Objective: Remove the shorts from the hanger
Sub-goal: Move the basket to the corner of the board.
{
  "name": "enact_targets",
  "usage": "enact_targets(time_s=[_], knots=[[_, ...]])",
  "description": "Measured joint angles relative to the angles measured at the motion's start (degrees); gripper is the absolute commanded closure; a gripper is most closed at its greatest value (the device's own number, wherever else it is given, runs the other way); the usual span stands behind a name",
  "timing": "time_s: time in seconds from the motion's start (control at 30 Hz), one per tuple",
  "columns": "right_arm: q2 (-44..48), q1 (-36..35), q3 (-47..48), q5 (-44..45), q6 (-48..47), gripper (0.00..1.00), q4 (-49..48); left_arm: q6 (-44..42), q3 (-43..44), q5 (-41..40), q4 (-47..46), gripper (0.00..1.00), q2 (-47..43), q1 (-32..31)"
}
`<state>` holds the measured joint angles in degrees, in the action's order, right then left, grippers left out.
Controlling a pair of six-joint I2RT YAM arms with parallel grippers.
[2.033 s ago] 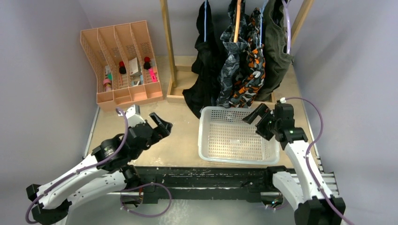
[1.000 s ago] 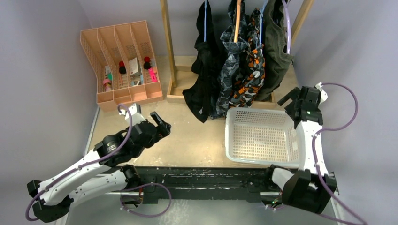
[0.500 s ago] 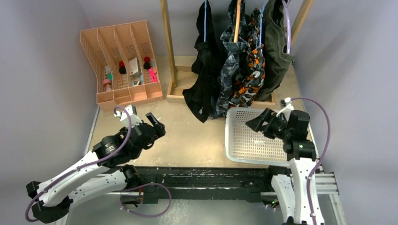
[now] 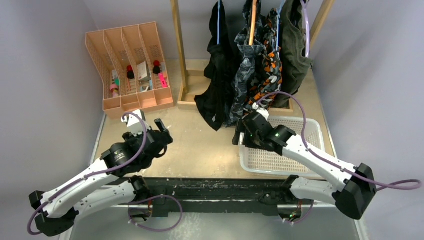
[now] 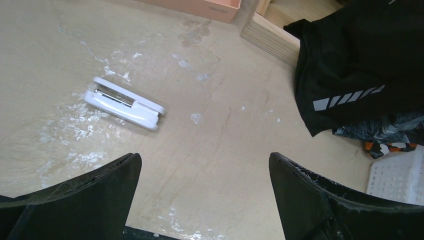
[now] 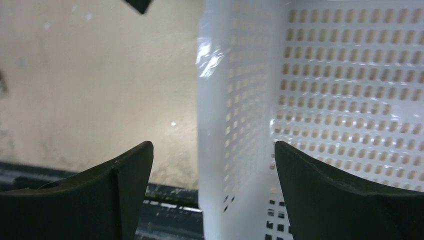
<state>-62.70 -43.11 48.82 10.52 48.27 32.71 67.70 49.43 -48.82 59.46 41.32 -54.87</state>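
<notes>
Desk is backed by a wooden rack. Four shorts are hung on hangers from the rack: black shorts at the rack's left, then patterned shorts, camouflage shorts and olive shorts at the rack's right. None is off yet, and the hems are draped down to the rack's base.

White basket is set in front of the rack's right half, likely as the drop spot. Peach organizer is parked left of the rack, out of the way.

Right tool is held open and empty in front of the rack, jaws astride the basket's left wall without clamping it. That wall is probably in the way of a reach upward. Left tool is held wide open with nothing gripped, high over bare desk front-left of the rack and aimed toward the black hem.

Small white object is lying front-left of the rack, a possible snag.
</notes>
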Motion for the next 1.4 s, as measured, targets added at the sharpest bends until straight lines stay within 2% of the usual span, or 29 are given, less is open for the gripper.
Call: enact_targets(time_s=[0.13,0.33,0.6,0.73,0.9,1.13,1.4], knots=[[-3.23,-1.14,-0.02,8.44,2.62,0.08,1.09,-2.89,0.0,-1.95,-0.11,0.0,0.52,-0.02],[-9.29,-1.14,-1.29,15.15,8.35,0.03,2.84,-7.3,-0.11,-3.91,-1.31,0.0,0.87,0.0],[-3.43,0.79,-2.45,20.37,12.76,0.01,8.94,-11.61,-0.61,-2.78,-4.04,0.0,4.92,0.0],[-0.61,5.77,-3.58,19.45,11.47,0.01,6.95,-11.56,-0.61,-2.1,-4.07,0.0,7.08,-0.02],[-0.17,11.91,-3.89,19.37,10.49,0.02,6.8,-11.17,-0.61,-2.23,-3.52,0.0,4.2,-0.02],[6.84,12.44,-3.26,16.09,7.48,0.07,7.28,-11.13,-0.61,-3.54,-3.37,0.0,-4.02,-0.02],[13.42,11.47,-2.58,3.02,1.64,0.17,3.15,-11.23,-0.92,-3.74,-3.37,0.0,-3.32,-0.02]])
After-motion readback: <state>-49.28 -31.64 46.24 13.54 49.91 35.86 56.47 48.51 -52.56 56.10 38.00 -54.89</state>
